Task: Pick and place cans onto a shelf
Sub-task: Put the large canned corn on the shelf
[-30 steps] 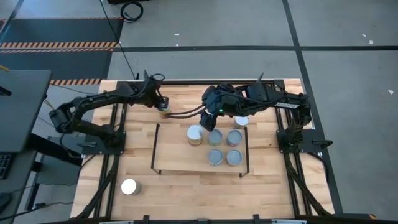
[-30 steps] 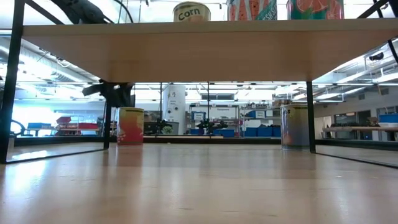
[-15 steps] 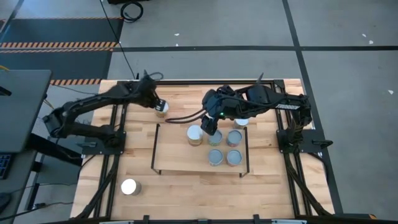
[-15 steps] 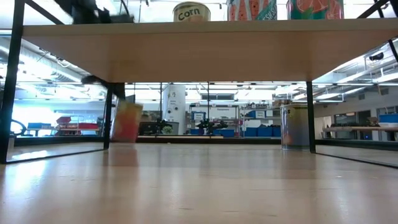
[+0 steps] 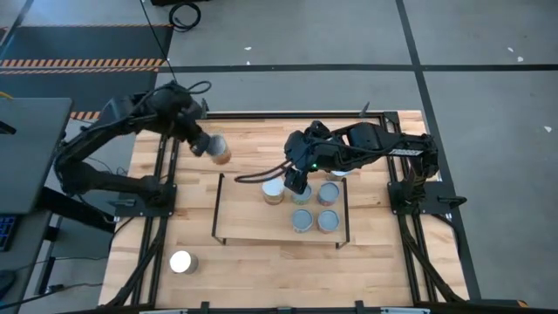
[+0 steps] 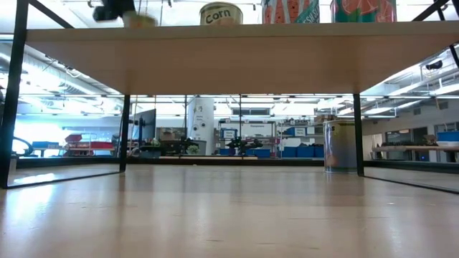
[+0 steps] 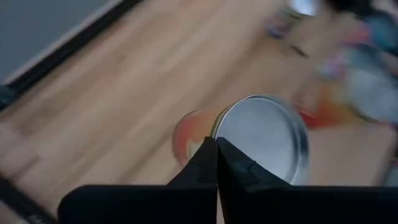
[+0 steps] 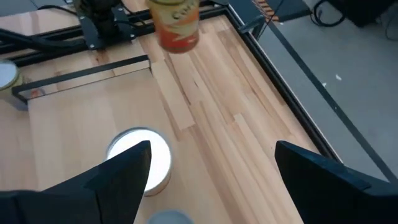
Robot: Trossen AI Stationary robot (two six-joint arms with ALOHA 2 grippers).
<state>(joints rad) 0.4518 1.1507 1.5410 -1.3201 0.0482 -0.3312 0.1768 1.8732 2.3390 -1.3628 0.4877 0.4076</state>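
Hanging above the table's far left part, the left gripper looks clenched shut, a can tilted just beyond its fingertips; whether it is gripped, I cannot tell. Right gripper, jaws spread, hovers over the shelf beside a silver-lidded can.

- Pale striped-plank wooden counter edged with black metal rails.
- Low light-wood shelf with thin black end frames.
- Small silvery-lidded tin cans, one with an orange-brown, red and yellow label.
- Dark black left tool.
- Grey floor.
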